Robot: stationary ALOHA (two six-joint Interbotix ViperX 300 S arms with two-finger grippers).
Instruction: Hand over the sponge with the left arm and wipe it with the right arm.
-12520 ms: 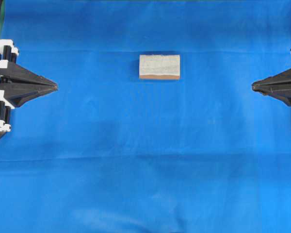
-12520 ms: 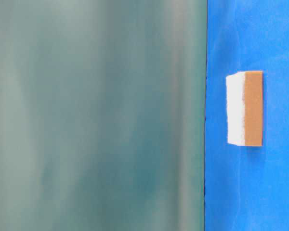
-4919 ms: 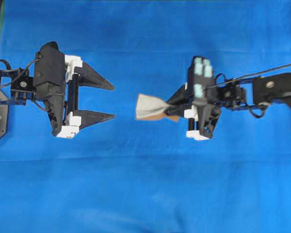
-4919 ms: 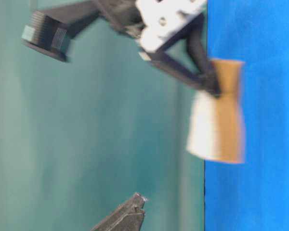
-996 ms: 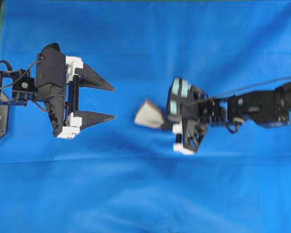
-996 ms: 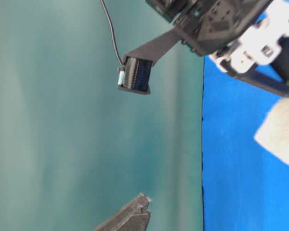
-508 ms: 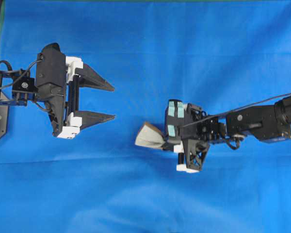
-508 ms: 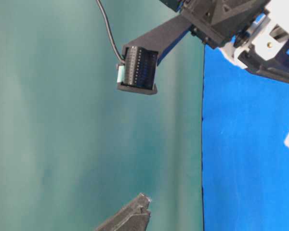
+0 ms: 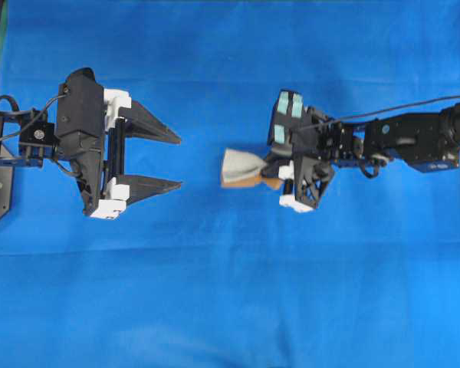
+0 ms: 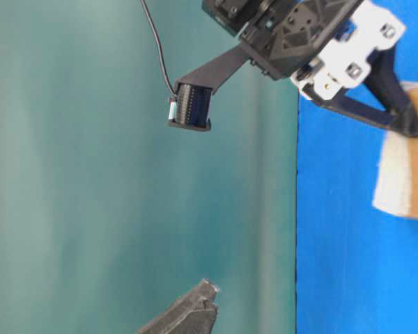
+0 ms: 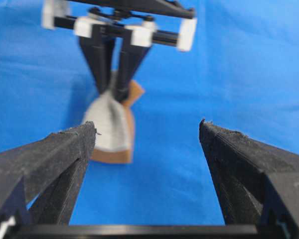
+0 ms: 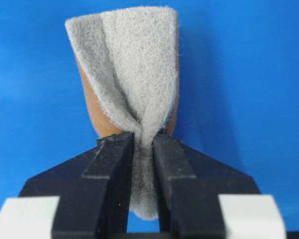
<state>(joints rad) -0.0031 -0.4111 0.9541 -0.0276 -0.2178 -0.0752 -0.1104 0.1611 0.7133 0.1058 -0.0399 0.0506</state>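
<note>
Our right hand (image 9: 270,170), black with mint-green pads, is pinching the soft grey-green and orange sponge (image 9: 240,168) tightly, creasing it, above the blue-covered counter (image 9: 230,291). Our left hand (image 9: 176,162) is waiting with fingers spread wide, gripping nothing, well apart from the sponge.

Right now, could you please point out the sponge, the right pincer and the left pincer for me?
sponge (image 9: 238,166), overhead view, on its grey scouring face.
right pincer (image 12: 142,149), right wrist view, midway between its fingertips.
left pincer (image 9: 176,162), overhead view, midway between its open fingertips.
</note>
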